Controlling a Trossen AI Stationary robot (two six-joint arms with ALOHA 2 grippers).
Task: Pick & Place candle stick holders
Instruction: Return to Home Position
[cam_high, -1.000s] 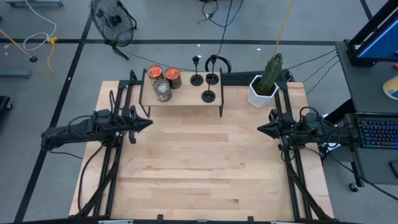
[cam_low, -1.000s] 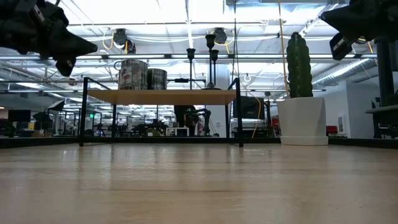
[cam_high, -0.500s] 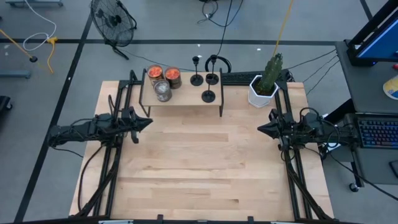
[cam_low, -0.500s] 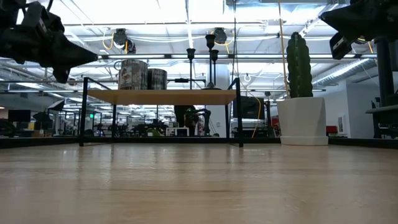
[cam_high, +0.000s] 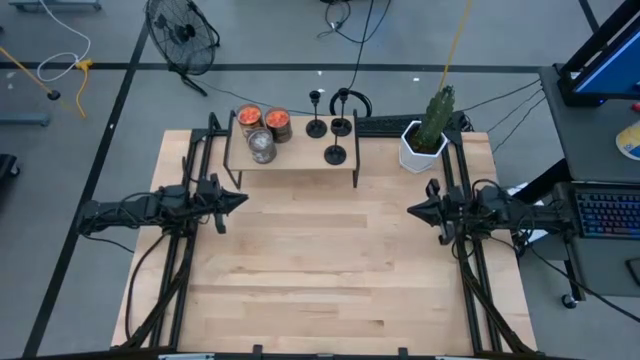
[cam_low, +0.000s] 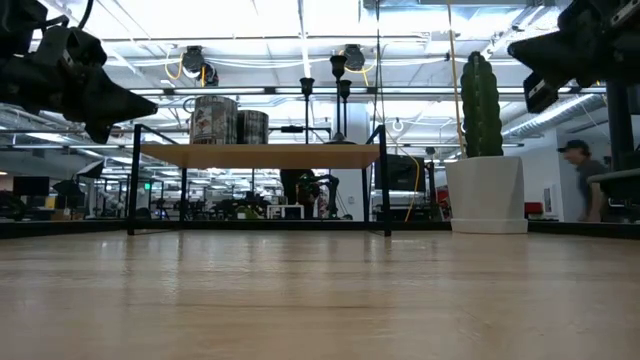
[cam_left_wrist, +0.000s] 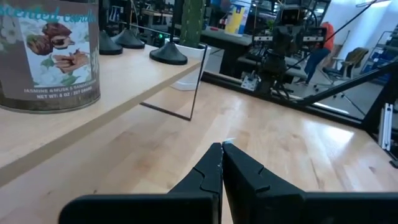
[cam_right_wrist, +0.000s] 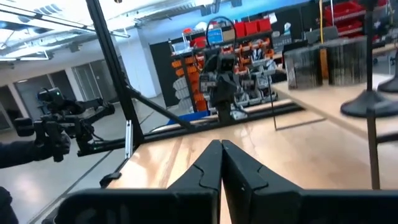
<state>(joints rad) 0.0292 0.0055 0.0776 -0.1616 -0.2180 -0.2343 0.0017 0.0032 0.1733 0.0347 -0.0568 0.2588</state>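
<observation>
Three black candle stick holders (cam_high: 336, 153) (cam_high: 317, 127) (cam_high: 341, 126) stand on their round bases on a small wooden shelf (cam_high: 300, 160) at the table's far side. They also show in the low view (cam_low: 338, 70). My left gripper (cam_high: 243, 199) is shut and empty. It hovers above the table at the left, near the shelf's left end. Its wrist view (cam_left_wrist: 222, 147) shows the holders' bases (cam_left_wrist: 168, 56). My right gripper (cam_high: 410, 210) is shut and empty above the table's right side; it also shows in its wrist view (cam_right_wrist: 221, 143).
Two jars with orange contents (cam_high: 249, 118) (cam_high: 278, 125) and a labelled jar (cam_high: 262, 146) stand on the shelf's left part. A potted cactus (cam_high: 425, 140) stands at the far right. The bare wooden table top (cam_high: 320, 270) lies between the arms. A person (cam_low: 578, 190) shows in the room behind.
My left gripper has sunk a little while staying near the shelf's left end. My right gripper has moved a little toward the table's left and slightly down. Both stay shut. A person has come into the low view at the right.
</observation>
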